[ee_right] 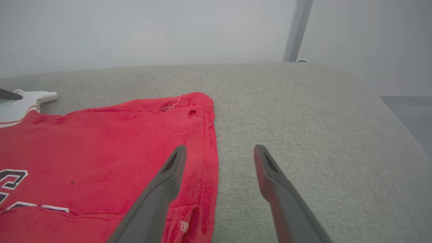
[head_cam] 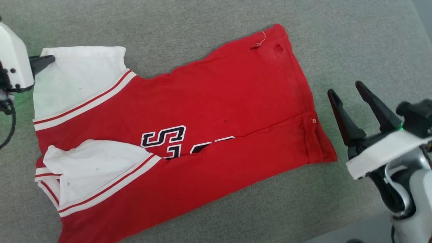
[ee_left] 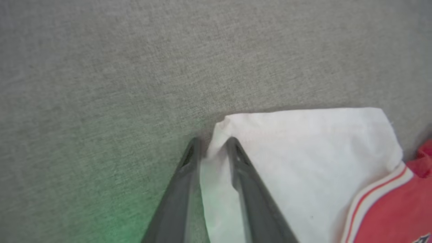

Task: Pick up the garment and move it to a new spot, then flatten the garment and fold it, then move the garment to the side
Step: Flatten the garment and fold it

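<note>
Head view, entry 1, garment [head_cam: 216, 111]: status? (Q)

Laid out on grey fabric surface [head_cam: 337, 33], sleeve end twd left, hem [head_cam: 314, 135] twd right. Near long edge folded up over body, covering lower half of chest letters [head_cam: 165, 136]. Near sleeve [head_cam: 98, 165] lying on top of that fold. Far sleeve [head_cam: 77, 77] spread flat, not folded. (A)

Progress est.? (Q)

Prob. flattened, 1st lengthwise fold in. Left to do, by the look: far side + sleeve fold, crosswise fold, shift to side. Pick-and-relocate step: not verifiable. (A)

Entry 2, left gripper [head_cam: 50, 60]? (Q)

At outer corner of far sleeve. Left wrist view: jaws narrowly apart, white sleeve edge lying between them. Merely straddling, still closing: not yet clamped. (A)

Entry 3, right gripper [head_cam: 346, 87]? (Q)

Just beside hem end, raised off surface, apart from cloth in head view. Right wrist view: jaws spread wide, released, nothing held. One jaw over hem edge, other over bare surface. (A)
</note>
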{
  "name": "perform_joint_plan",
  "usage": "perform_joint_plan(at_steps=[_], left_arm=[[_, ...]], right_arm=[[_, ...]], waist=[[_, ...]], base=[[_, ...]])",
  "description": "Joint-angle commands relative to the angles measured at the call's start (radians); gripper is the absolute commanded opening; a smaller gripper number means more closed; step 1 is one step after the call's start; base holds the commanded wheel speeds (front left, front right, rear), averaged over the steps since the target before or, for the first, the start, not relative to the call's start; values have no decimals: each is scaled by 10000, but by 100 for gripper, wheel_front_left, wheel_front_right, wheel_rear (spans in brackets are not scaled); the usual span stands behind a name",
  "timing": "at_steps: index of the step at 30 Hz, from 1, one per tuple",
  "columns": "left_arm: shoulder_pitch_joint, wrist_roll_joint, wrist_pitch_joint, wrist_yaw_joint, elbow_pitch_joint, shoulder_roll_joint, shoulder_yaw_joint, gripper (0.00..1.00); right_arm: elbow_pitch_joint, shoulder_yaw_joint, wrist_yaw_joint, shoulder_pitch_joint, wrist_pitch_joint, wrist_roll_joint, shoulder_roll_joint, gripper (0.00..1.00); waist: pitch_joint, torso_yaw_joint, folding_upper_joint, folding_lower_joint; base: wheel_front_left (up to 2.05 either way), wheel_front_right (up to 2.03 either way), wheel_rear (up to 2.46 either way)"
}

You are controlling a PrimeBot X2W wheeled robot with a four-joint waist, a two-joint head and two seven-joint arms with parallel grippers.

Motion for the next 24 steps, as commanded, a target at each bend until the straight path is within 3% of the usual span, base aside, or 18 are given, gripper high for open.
perform_joint_plan(at_steps=[1, 9, 16, 24], left_arm=[[280, -21, 141, -69, -50, -254, -206, 0], [-231, -27, -226, -97, -365, -537, -152, 0], [-556, 5, -598, -101, -924, -872, -300, 0], [-716, -111, -956, -91, -1343, -1229, -581, 0]], right_arm=[[29, 142, -6, -334, 250, 114, -165, 100], [1059, 824, -6, -2789, 2143, 467, -841, 100], [3080, 1628, -7, -5423, 4304, 1110, -1296, 100], [4732, 2827, -9, -6823, 6457, 1973, -1695, 100]], waist=[[18, 61, 0, 0], [338, 493, 0, 0], [664, 1136, 0, 0], [884, 1772, 0, 0]], base=[[0, 0, 0], [0, 0, 0], [0, 0, 0], [0, 0, 0]])
